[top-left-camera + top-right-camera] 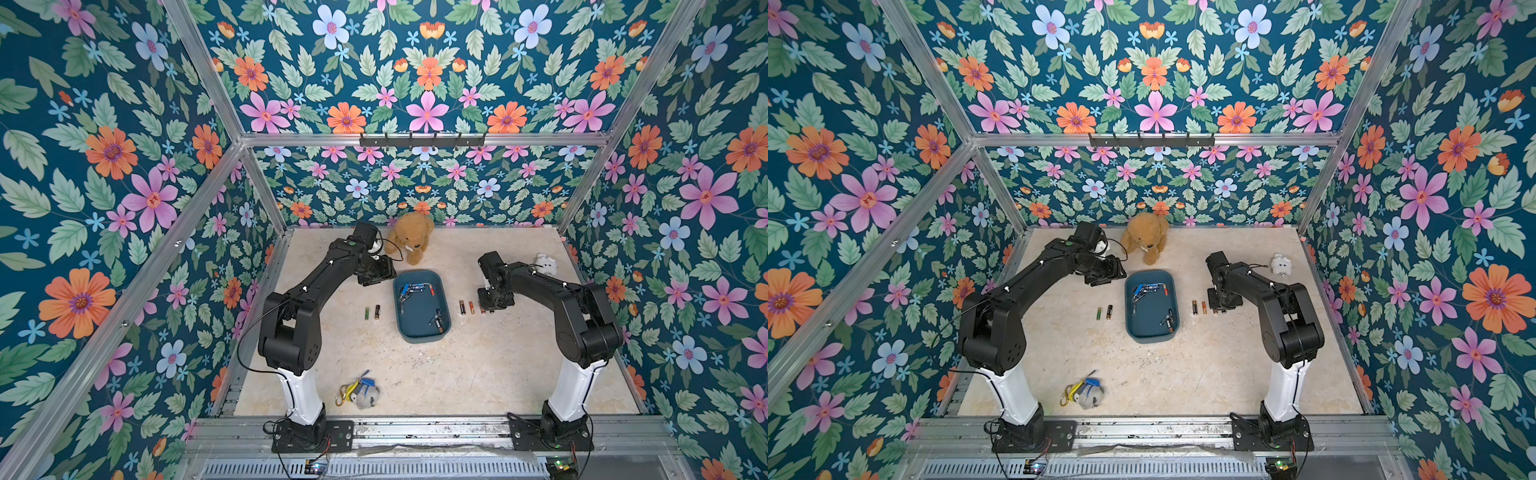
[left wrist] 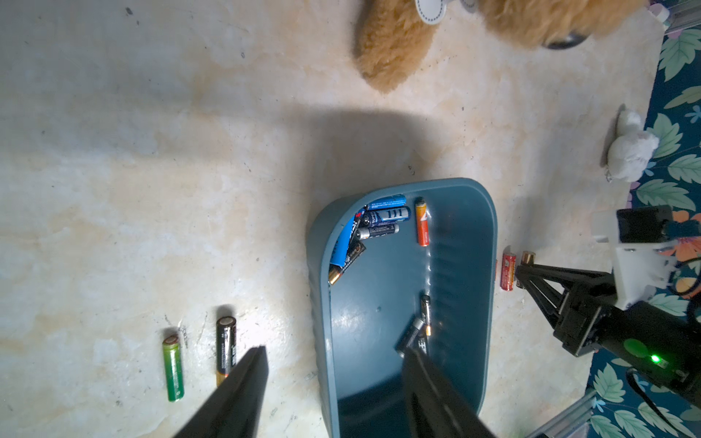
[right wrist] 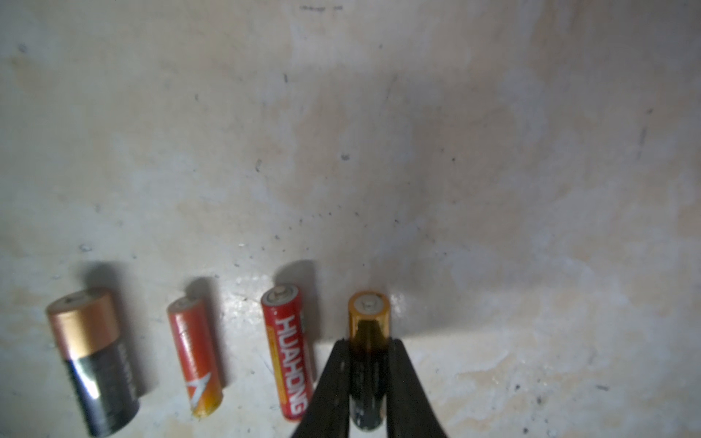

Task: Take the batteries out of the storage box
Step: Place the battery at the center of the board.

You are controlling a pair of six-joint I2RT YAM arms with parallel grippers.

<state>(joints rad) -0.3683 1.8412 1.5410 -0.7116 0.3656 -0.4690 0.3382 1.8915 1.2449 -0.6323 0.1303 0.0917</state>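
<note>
Your R gripper (image 3: pixel 368 343) clamped on black gold-capped cell (image 3: pixel 368 314), low over table (image 3: pixel 493 151), in line w/ 3 loose cells (image 3: pixel 290 352), all at 3 o'clock of storage box (image 1: pixel 420 313). Can't tell if held cell touches table. Your L gripper (image 2: pixel 333 349) jaws apart, nothing btwn, hovering at box's 10 o'clock. Batteries in box: bunch (image 1: pixel 409 289) at 11 o'clock corner, few more (image 1: pixel 436 321) at 5 o'clock corner. 2 cells (image 1: pixel 372 312) on table at box's 9 o'clock

The left pincer (image 2: pixel 333 348) hangs with its fingers spread apart. The right pincer (image 3: pixel 368 343) points down low, clamped around a battery (image 3: pixel 368 314).
</note>
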